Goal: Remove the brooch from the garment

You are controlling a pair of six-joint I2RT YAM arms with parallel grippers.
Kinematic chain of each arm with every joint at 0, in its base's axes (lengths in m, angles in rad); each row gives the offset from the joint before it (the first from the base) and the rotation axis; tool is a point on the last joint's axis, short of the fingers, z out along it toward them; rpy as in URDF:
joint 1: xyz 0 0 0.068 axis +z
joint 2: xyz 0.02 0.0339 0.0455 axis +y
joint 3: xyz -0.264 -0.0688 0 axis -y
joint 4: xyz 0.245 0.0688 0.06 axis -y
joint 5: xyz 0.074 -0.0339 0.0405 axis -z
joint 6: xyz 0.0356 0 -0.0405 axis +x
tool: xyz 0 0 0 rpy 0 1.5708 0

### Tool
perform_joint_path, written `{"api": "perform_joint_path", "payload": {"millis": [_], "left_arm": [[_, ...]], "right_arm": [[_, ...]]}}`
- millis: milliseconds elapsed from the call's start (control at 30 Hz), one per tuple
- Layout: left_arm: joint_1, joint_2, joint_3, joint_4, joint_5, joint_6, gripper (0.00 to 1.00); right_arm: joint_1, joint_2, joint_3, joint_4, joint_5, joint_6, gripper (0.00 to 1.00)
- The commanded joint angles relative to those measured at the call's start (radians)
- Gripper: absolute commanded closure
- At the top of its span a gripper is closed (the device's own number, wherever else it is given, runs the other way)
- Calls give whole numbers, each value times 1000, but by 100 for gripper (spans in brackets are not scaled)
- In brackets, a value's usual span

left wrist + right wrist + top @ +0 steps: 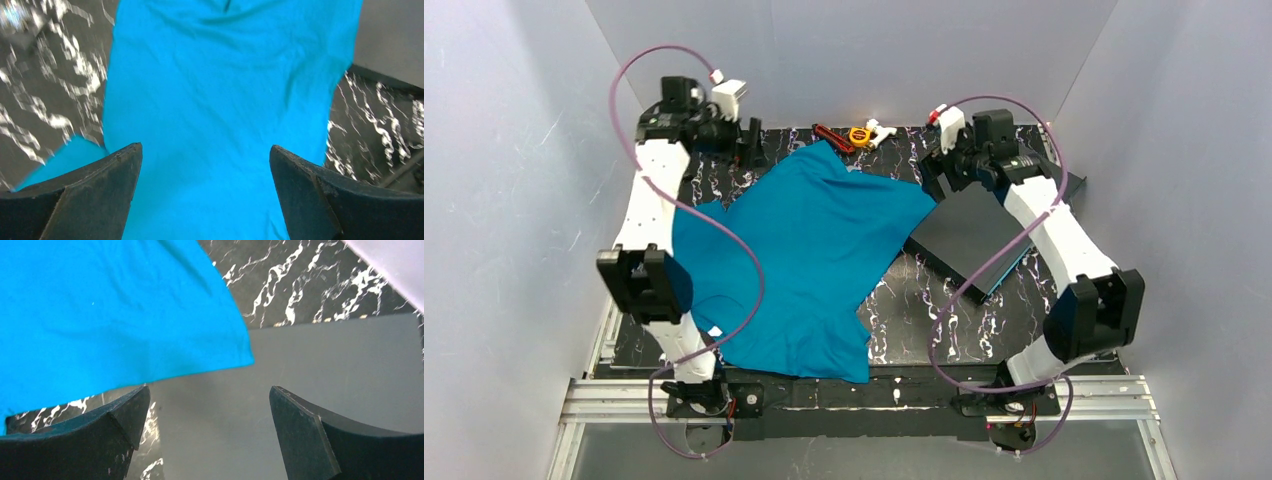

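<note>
The teal-blue T-shirt lies spread on the black marbled table, with one edge resting on the dark grey board. No brooch shows on its cloth in any view. Three small objects, one red, one yellow and one white, lie just beyond the shirt's far edge; I cannot tell if one of them is the brooch. My left gripper hangs open and empty at the back left; its wrist view looks down on the shirt between its open fingers. My right gripper is open and empty above the board, next to the shirt's edge.
The grey board sits at the right of the table, tilted, partly under my right arm. Grey walls close in the left, right and back sides. Purple cables loop from both arms over the shirt and the board. An aluminium rail runs along the near edge.
</note>
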Motion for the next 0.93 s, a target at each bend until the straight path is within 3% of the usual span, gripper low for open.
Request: {"api": "perform_joint_path", "payload": {"millis": [0, 200, 433, 900], "left_arm": [[111, -209, -198, -150, 142, 10, 2], [288, -458, -525, -204, 195, 129, 2], [310, -685, -880, -103, 127, 134, 2], [309, -657, -954, 11, 57, 98, 2]], "right_arm": [[-11, -136, -138, -6, -18, 40, 2], [-59, -272, -397, 30, -14, 91, 2], [-86, -347, -565, 74, -13, 106, 1], [-92, -357, -596, 89, -14, 120, 2]]}}
